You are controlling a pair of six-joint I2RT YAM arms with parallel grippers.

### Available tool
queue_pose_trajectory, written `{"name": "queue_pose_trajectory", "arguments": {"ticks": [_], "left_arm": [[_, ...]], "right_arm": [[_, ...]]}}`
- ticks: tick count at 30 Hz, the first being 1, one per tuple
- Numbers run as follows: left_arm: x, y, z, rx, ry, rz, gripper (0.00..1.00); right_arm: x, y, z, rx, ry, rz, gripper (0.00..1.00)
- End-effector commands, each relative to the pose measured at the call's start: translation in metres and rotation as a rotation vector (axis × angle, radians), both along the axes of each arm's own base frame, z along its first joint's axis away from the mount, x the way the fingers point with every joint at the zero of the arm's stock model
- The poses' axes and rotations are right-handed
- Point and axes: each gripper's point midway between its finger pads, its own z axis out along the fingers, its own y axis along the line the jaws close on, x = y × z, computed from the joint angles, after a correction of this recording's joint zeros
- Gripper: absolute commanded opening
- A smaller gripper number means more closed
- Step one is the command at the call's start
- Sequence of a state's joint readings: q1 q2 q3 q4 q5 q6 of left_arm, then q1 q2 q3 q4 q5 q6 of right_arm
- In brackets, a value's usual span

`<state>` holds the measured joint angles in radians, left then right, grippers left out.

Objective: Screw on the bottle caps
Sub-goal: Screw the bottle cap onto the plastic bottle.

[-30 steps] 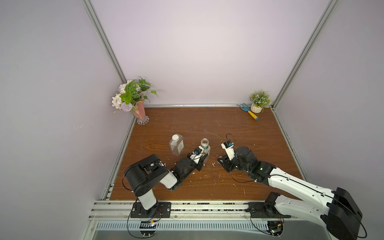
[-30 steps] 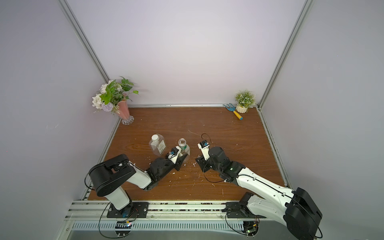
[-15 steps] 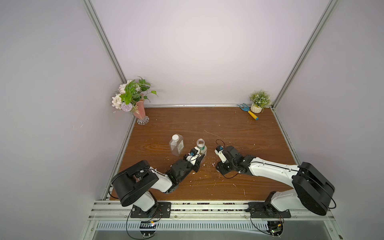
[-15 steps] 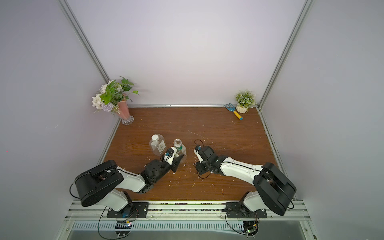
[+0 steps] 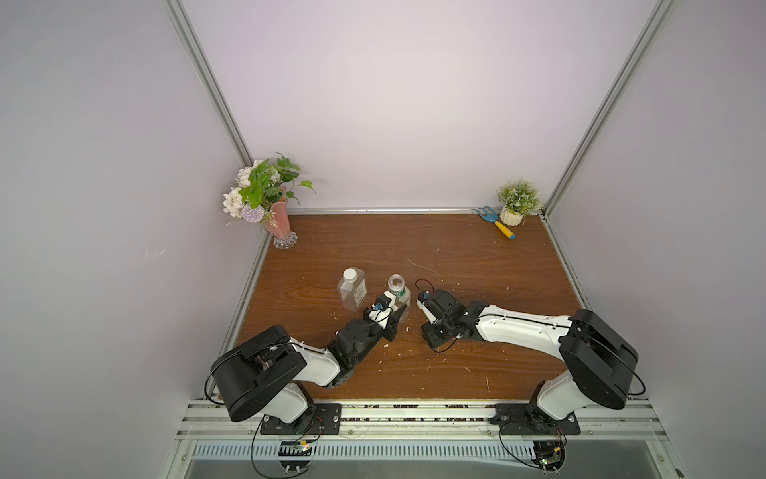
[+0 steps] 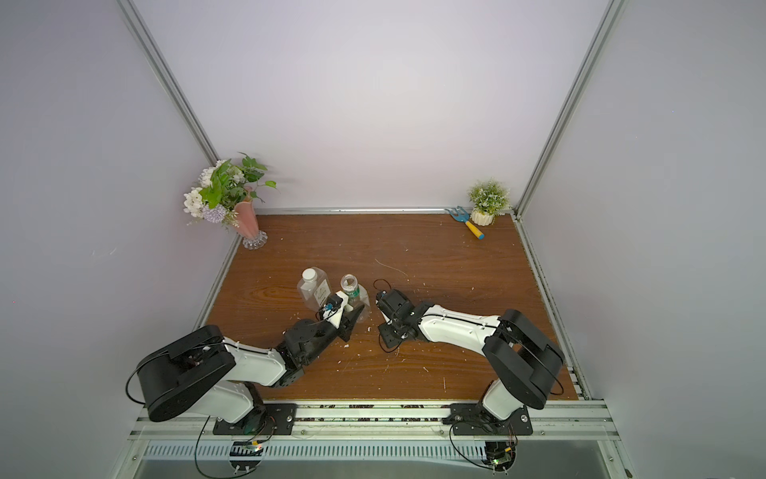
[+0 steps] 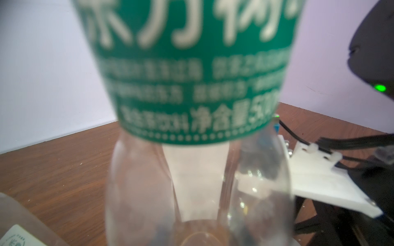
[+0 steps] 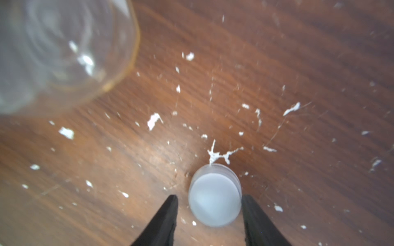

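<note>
The round clear bottle (image 5: 397, 290) with a green label (image 7: 191, 74) stands uncapped, its mouth open in both top views (image 6: 349, 283). My left gripper (image 5: 394, 319) is shut on its lower body. The squarish bottle (image 5: 352, 292) stands just left of it, a white cap (image 5: 350, 273) on its neck. In the right wrist view a second white cap (image 8: 214, 201) sits flat on the wood beside the round bottle's base (image 8: 64, 49). My right gripper (image 8: 210, 197) points down over this cap, open, with a black finger (image 8: 168, 213) on each side and a gap on one side.
A pink flower vase (image 5: 277, 220) stands at the back left. A small potted plant (image 5: 516, 205) and a blue and yellow hand fork (image 5: 497, 224) are at the back right. White scraps (image 8: 153, 121) litter the wooden table (image 5: 476, 269). Walls close three sides.
My right arm has swung left toward the round bottle and come down low over the table. The left arm and its bottle have shifted slightly left.
</note>
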<state>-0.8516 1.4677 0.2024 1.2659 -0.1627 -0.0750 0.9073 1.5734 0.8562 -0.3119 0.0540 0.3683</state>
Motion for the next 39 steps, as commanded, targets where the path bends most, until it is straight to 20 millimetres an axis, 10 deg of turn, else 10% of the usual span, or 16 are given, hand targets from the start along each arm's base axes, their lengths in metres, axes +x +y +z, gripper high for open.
{"name": "queue_pose_trajectory", "arguments": {"ticks": [1, 30, 39], "left_arm": [[-0.002, 0.004, -0.001, 0.001, 0.001, 0.011, 0.2], [0.001, 0.01, 0.002, -0.008, -0.002, 0.021, 0.19], [-0.007, 0.001, 0.004, -0.013, -0.007, -0.042, 0.2]], "right_arm": [[0.003, 0.0, 0.006, -0.017, -0.024, -0.02, 0.55], [-0.001, -0.007, -0.015, -0.082, -0.021, -0.026, 0.41], [0.009, -0.023, 0.035, -0.104, -0.068, -0.024, 0.38]]}}
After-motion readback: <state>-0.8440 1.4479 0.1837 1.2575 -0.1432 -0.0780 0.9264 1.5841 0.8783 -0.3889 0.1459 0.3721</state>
